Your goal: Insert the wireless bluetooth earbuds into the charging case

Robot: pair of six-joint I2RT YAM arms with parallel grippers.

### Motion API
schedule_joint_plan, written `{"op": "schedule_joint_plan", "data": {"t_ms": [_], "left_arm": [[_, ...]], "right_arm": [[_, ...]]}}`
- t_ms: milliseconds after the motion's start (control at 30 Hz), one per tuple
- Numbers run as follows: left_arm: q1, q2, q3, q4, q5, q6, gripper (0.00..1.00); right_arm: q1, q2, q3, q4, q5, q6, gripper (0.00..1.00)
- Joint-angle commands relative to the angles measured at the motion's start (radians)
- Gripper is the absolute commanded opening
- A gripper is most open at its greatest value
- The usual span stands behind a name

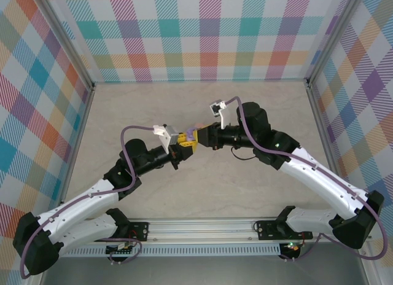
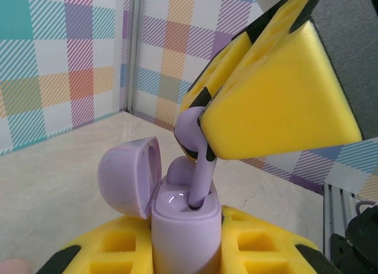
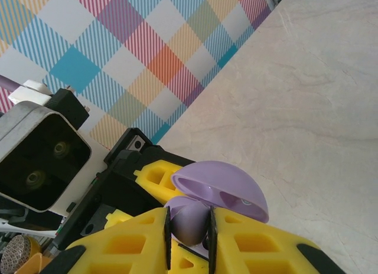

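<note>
Above the pale counter [image 1: 258, 193], the left pincer [image 2: 188, 250] is clamped on a purple charging case [image 2: 186, 221]. The case's lid [image 2: 127, 176] is swung open. The right pincer [image 2: 204, 117] grips a purple earbud [image 2: 198, 156] whose stem tip sits in the case's empty socket. A second bud [image 2: 176, 169] appears already seated beside it. The held stem leans rather than standing square, so a firm push could wedge it on the socket rim or twist the case in its grip. Letting go before the bud seats would likely tip it out onto the counter. The right pincer's bulky yellow fingers [image 2: 277, 91] also hang close to the lid and could knock it shut.
</note>
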Motion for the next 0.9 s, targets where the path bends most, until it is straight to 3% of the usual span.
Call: {"op": "schedule_joint_plan", "data": {"t_ms": [0, 867], "left_arm": [[-0.012, -0.039, 0.048, 0.052, 0.047, 0.031, 0.00], [-0.012, -0.053, 0.068, 0.004, 0.065, 0.100, 0.00]], "right_arm": [[-0.001, 0.018, 0.021, -0.060, 0.047, -0.028, 0.23], [-0.001, 0.067, 0.091, -0.179, 0.008, -0.069, 0.26]]}}
